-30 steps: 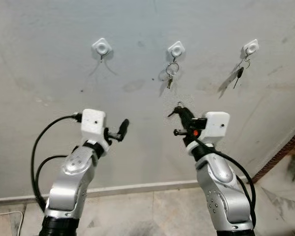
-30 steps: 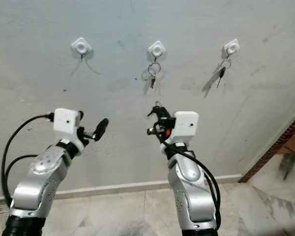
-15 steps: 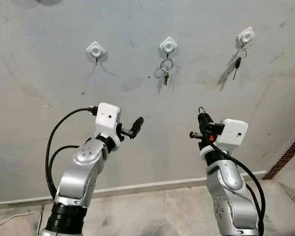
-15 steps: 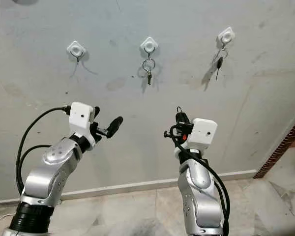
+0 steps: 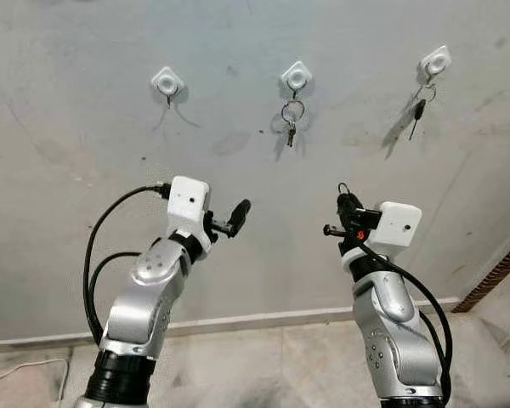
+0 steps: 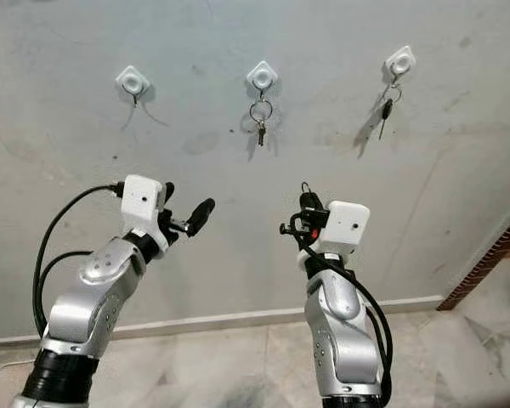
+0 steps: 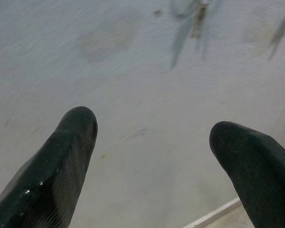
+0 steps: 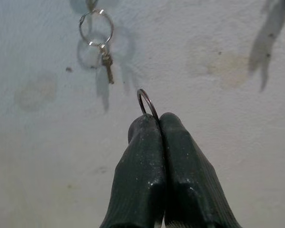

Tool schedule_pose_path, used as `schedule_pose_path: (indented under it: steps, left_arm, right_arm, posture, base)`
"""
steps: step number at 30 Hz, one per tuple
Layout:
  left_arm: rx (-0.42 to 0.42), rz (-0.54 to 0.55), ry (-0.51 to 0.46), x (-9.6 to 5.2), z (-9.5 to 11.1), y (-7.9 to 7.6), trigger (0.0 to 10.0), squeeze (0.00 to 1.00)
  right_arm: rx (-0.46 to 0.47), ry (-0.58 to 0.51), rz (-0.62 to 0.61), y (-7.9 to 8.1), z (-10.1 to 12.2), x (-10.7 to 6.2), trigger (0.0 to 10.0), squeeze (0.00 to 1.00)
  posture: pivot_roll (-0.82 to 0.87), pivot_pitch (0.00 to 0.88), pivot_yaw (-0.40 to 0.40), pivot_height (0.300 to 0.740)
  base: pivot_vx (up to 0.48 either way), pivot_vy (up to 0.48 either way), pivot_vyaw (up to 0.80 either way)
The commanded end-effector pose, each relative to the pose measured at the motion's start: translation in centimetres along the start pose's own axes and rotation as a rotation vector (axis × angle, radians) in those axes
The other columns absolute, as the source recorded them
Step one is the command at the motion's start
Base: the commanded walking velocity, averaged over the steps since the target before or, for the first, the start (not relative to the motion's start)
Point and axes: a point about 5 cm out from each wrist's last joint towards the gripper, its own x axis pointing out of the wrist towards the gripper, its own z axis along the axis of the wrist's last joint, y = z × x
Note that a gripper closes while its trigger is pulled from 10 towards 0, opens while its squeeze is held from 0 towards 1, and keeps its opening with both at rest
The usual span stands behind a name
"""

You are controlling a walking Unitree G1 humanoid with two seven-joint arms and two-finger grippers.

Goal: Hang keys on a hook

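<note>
**Two grippers raised before a wall with three hooks**

Two silver arms rise from the lower edge of the head view, both pointing at the wall (image 5: 85, 102).

1. Left gripper (image 7: 152, 137): fingers spread wide apart, nothing between them. It hovers below and to the right of the left hook (image 5: 167, 82), short of the wall.
2. Right gripper (image 8: 159, 124): fingers pressed together, pinching a key ring (image 8: 147, 103) at their tips. The ring's loop stands up above the fingertips. The gripper sits below the middle hook (image 5: 296, 76) and somewhat to its right, clear of the wall.
3. Floor: pale tiles and a skirting strip (image 5: 238, 325) along the wall base.
4. Wall:
   - Left hook: bare.
   - Middle hook: carries a ring with a small key (image 5: 291, 132).
   - Right hook (image 5: 433, 63): carries a dark key (image 5: 417, 111), hanging tilted.
</note>
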Motion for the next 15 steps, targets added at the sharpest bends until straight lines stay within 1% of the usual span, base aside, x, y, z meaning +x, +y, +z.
schedule_pose_path:
  steps: [1, 2, 13, 15]
  left_arm:
    - [0.004, 0.049, -0.007, -0.41, 0.01, 0.87, 10.0, 0.00]
    - [0.004, 0.055, -0.009, -0.41, 0.02, 0.98, 10.0, 0.00]
    - [-0.001, 0.057, -0.018, -0.36, 0.08, 0.93, 10.0, 0.00]
    - [-0.009, 0.066, -0.023, -0.39, 0.03, 0.83, 10.0, 0.00]
  right_arm:
    - [0.019, 0.001, 0.021, 0.47, -0.04, 0.28, 10.0, 0.00]
    - [0.016, 0.003, 0.027, 0.51, -0.05, 0.36, 10.0, 0.00]
    - [0.012, 0.004, 0.034, 0.55, 0.01, 0.50, 10.0, 0.00]
    - [-0.002, 0.009, 0.045, 0.49, 0.05, 0.40, 10.0, 0.00]
  posture:
    - [0.19, 0.000, 0.015, 0.740]
    - [0.19, 0.000, 0.010, 0.740]
    - [0.19, 0.000, -0.004, 0.740]
    - [0.18, 0.000, -0.019, 0.740]
  base:
    - [0.000, 0.000, 0.80]
    - [0.000, 0.000, 0.62]
    - [0.000, 0.000, 0.00]
    - [0.000, 0.000, 0.00]
